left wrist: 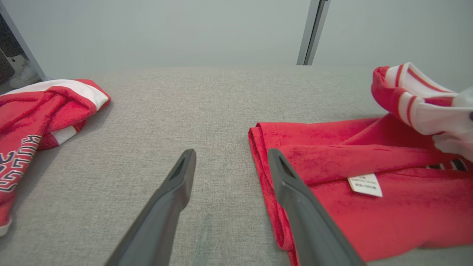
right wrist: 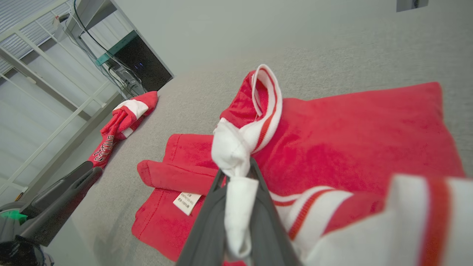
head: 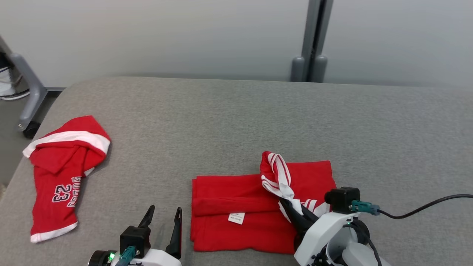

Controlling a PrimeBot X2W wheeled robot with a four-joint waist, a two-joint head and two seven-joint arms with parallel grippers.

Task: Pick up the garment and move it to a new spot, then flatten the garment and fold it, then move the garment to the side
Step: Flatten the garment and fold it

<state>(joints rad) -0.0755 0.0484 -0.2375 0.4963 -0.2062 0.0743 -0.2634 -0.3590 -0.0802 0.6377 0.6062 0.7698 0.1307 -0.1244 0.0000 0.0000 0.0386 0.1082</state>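
The red garment (head: pixel 255 221) lies partly folded near the front edge of the grey padded table (head: pixel 236 114), its white label facing up. My right gripper (head: pixel 286 205) is shut on the garment's white-and-red striped band (right wrist: pixel 264 107) and holds that bunched edge up off the rest of the garment (right wrist: pixel 351 133). The pinched white cloth sits between the fingertips of the right gripper (right wrist: pixel 236 173). My left gripper (head: pixel 165 211) is open and holds nothing, low over the table just left of the garment's left edge (left wrist: pixel 266 173). The left gripper (left wrist: pixel 231 155) has bare table between its fingers.
A second red garment (head: pixel 63 166) with white trim and the number 23 lies crumpled at the table's left end. A grey post (head: pixel 312 40) stands behind the table and a wheeled stand (head: pixel 27 96) is off its left end. A black cable (head: pixel 425 207) runs from my right wrist.
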